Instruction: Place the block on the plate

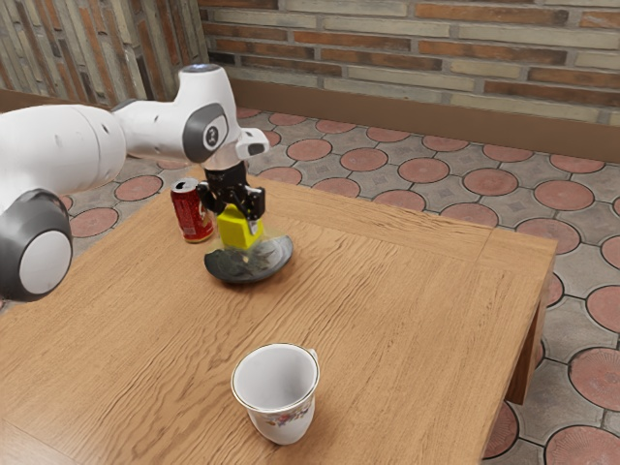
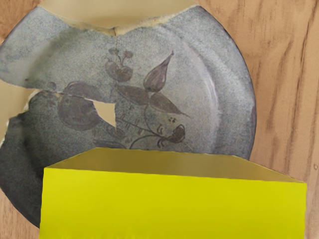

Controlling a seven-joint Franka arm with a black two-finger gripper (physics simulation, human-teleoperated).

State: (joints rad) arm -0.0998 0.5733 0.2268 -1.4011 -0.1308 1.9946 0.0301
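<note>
Holding one block (image 1: 233, 229); one plate (image 1: 232, 268), cup (image 1: 278, 415), can (image 1: 188, 209).

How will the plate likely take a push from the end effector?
Probably fragile: the plate has chunks missing from its rim, a crack running inward, and a hole near the middle. Likely stiff, since it looks ceramic, so it may snap rather than bend. It lies face up, wide and shallow, so I'd expect sliding before rolling.
</note>
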